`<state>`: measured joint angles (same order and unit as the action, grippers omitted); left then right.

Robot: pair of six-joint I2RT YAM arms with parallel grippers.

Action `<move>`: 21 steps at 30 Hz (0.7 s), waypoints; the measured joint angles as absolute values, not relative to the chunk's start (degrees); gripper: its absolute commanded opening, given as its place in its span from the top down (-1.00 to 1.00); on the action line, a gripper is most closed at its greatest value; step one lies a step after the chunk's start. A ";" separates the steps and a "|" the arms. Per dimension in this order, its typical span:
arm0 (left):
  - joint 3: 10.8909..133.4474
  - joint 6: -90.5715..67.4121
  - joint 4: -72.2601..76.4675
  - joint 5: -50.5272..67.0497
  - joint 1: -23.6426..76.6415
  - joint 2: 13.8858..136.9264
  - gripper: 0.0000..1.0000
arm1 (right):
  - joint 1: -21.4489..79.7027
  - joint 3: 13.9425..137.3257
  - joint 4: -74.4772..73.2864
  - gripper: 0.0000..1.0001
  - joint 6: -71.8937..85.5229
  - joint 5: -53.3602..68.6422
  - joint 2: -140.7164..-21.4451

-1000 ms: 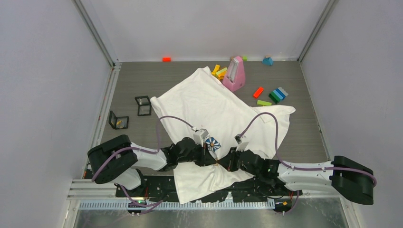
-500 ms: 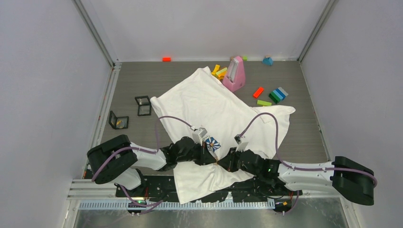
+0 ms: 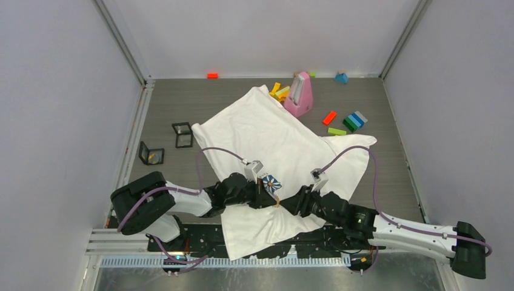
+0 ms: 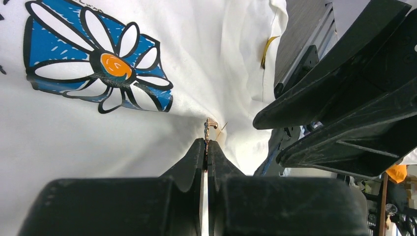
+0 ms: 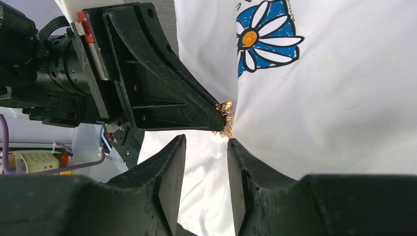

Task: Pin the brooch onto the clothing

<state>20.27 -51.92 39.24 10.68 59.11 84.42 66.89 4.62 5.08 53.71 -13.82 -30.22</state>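
Note:
The clothing (image 3: 267,133), a white T-shirt with a blue-and-white daisy print (image 3: 271,183), lies spread across the table. My left gripper (image 4: 206,142) is shut on the small gold brooch (image 4: 210,124), holding it against a raised fold of the cloth just below the daisy (image 4: 98,69). In the right wrist view the brooch (image 5: 225,118) shows at the tip of the left fingers (image 5: 162,93). My right gripper (image 5: 206,143) stands open just short of the brooch, with only white cloth showing between its fingers. From above, the two grippers meet near the shirt's lower middle (image 3: 277,204).
A pink upright object (image 3: 299,94) and several coloured blocks (image 3: 351,121) sit at the back right, beside the shirt's far edge. An orange block (image 3: 212,75) lies by the back wall. Two small black-framed squares (image 3: 182,134) (image 3: 151,154) lie left of the shirt.
My right gripper has opened and let go at the brooch, and its arm has swung out to the right. The left gripper stays shut on the brooch in the same place.

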 measured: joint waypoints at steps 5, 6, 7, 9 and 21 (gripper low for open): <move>20.27 -51.94 39.75 11.18 59.09 84.42 1.00 | 66.89 4.62 2.90 0.17 53.71 -15.07 -29.71; 20.27 -51.94 39.86 11.27 59.07 84.42 1.00 | 66.89 4.60 2.90 0.18 53.71 -15.25 -30.37; 20.27 -51.94 39.99 11.38 59.07 84.42 1.00 | 66.89 4.60 2.98 0.18 53.69 -15.35 -31.00; 20.27 -51.94 40.18 11.57 58.98 84.42 1.00 | 66.89 4.60 3.33 0.21 53.67 -15.40 -32.99; 20.27 -51.94 40.49 12.05 58.85 84.51 1.00 | 66.89 4.60 9.69 0.40 52.88 -15.27 -42.39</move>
<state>20.27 -51.94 40.49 12.05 58.85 84.51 66.89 4.60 9.69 52.88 -15.27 -42.39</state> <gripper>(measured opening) 0.021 0.306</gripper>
